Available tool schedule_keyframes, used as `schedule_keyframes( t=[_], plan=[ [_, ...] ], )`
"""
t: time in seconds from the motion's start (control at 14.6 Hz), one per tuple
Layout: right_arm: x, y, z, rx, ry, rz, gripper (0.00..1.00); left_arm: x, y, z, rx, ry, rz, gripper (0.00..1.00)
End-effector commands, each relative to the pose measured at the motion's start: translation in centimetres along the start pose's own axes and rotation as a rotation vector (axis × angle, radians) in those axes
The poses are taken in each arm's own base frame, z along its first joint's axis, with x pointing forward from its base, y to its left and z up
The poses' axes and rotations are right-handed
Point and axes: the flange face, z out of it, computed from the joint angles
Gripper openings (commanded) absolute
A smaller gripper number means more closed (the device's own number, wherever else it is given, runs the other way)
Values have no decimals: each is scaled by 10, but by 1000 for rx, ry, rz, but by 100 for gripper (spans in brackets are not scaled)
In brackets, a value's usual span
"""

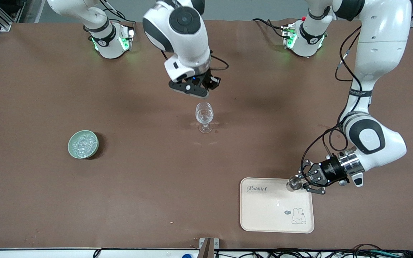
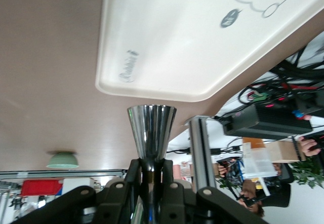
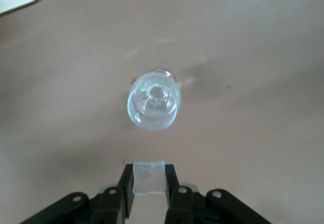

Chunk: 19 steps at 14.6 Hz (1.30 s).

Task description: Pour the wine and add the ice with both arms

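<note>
Front view: you are looking down on a brown counter (image 1: 149,186) where a clear stemmed glass (image 1: 204,116) is standing upright near the middle. Your right gripper (image 1: 196,89) is hanging over the counter just beside that glass, its jaws clenching a small clear ice chunk (image 3: 148,178), as the right wrist view is showing. Your left gripper (image 1: 308,179) is reaching over the rim of a cream rabbit-printed tray (image 1: 264,211), jaws clenched on a shiny metal measuring cup (image 2: 151,131) that is upright at the tray's edge. The rest of the ice (image 1: 83,143) is lying in a pale green bowl (image 1: 72,151) toward the right arm's end of the counter, well apart from the glass and nearer to the front camera than it.
</note>
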Motion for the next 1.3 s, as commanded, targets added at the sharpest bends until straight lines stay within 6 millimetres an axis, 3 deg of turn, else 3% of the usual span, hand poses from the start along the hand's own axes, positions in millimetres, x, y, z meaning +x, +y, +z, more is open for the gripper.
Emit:
schedule_keyframes(
  t=[0.0, 0.34, 0.82, 1.02, 1.23],
  plan=[
    [8, -7, 25, -26, 27, 7, 2, 24, 17, 17, -54, -36, 18, 1],
    [9, -13, 59, -70, 35, -5, 3, 79, 13, 30, -151, -107, 32, 4],
    [6, -17, 63, -50, 35, -3, 9, 99, 8, 39, -194, -152, -7, 7],
    [11, -16, 62, -47, 33, 5, 25, 114, 4, 33, -232, -187, 19, 10],
    [11, -16, 62, -47, 32, 5, 40, 126, -9, 39, -249, -227, 43, 21]
  ],
)
